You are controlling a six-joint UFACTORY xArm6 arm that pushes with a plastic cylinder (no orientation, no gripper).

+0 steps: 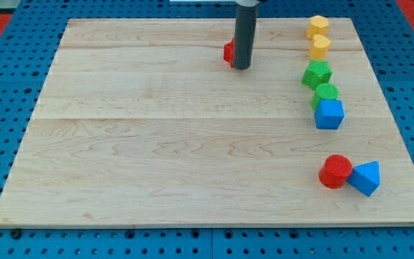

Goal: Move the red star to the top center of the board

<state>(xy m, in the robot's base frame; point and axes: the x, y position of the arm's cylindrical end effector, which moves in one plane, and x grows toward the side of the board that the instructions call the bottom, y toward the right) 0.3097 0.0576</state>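
A red block (228, 52), mostly hidden behind my rod so its shape cannot be made out, sits near the top center of the wooden board (157, 144). My tip (241, 67) rests on the board right against the red block's right side, slightly toward the view's bottom.
Down the view's right side stand two yellow blocks (318, 26) (320, 47), a green star (316, 74), a second green block (325, 93) and a blue cube (329, 114). Lower right lie a red cylinder (335, 171) and a blue triangular block (365, 178), touching.
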